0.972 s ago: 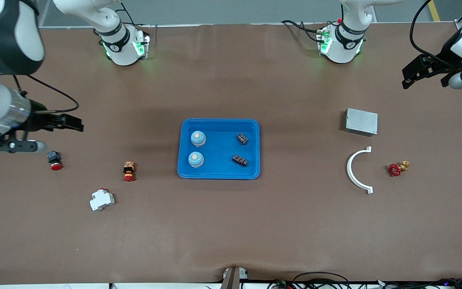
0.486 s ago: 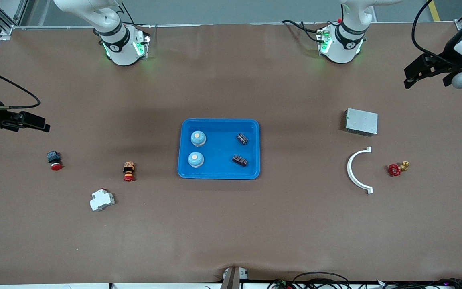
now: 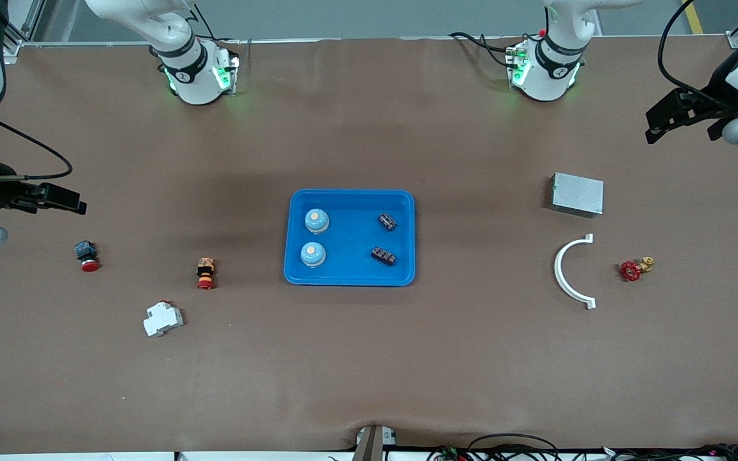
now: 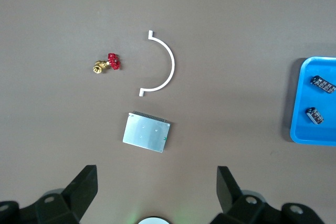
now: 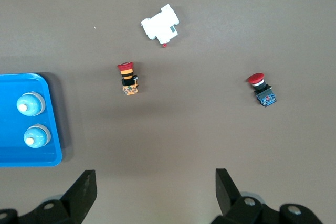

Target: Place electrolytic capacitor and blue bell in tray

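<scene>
Holding two blue bells (image 3: pixel 316 221), two capacitors (image 3: pixel 387 221): tray (image 3: pixel 350 278) | left gripper (image 3: pixel 657 125) spread | right gripper (image 3: pixel 68 200) spread

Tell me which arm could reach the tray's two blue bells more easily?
Probably the right: the blue bells lie in the tray toward its end. The open right claw hangs over that end; the open left claw waits over the other.

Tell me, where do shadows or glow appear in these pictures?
Front view: green glow at both arm bases, soft shadow beside the tray. Right wrist view: shadow along the tray's edge, short shadows by the buttons. Left wrist view: green glow at the bottom edge, shadow along the tray's edge.
</scene>
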### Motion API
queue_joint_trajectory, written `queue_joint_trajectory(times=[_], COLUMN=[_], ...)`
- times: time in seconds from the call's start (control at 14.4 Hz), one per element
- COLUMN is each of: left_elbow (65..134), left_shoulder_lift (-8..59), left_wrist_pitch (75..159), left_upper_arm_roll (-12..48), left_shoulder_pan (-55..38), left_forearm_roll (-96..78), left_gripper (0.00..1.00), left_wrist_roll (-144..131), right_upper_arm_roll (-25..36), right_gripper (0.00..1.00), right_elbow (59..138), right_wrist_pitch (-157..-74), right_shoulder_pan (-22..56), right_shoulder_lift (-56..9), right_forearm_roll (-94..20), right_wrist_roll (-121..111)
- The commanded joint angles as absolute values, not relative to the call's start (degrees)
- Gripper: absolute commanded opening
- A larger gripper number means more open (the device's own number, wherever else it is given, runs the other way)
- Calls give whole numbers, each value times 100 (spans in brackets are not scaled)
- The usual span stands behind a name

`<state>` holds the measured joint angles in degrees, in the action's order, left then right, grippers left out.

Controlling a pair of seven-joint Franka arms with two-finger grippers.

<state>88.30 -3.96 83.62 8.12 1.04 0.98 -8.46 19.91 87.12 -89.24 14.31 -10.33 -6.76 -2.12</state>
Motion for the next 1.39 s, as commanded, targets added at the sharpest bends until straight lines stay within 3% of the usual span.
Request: queue_joint_trajectory(times=[0.0, 0.21, 0.42, 0.62, 1.32], left_elbow=[8648, 8631, 8569, 8569, 8569], left_shoulder_lift=[-325, -325, -316, -308, -290], left_wrist_pitch=[8262, 8262, 8262, 8297, 8394], left_upper_arm_roll=[835, 835, 835, 835, 870], left_shoulder_pan=[114, 149, 158, 158, 123], left_forearm_roll=[17, 9, 0, 0, 0], left_gripper=[100, 100, 100, 100, 100], left_wrist_roll=[-861, -861, -826, -870, -905], right_upper_arm_roll=[1681, 1056, 993, 512, 483], right_gripper=[100, 100, 100, 100, 100], right_elbow=[8421, 8385, 8236, 8218, 8078], right_wrist_pitch=[-8859, -8859, -8868, -8859, -8859], right_shoulder_pan=[925, 362, 238, -104, -9], right_shoulder_lift=[-1143, -1143, -1248, -1257, -1362], right_forearm_roll=[-650, -607, -624, -580, -519], right_wrist_roll=[-141, -149, -149, -149, -149])
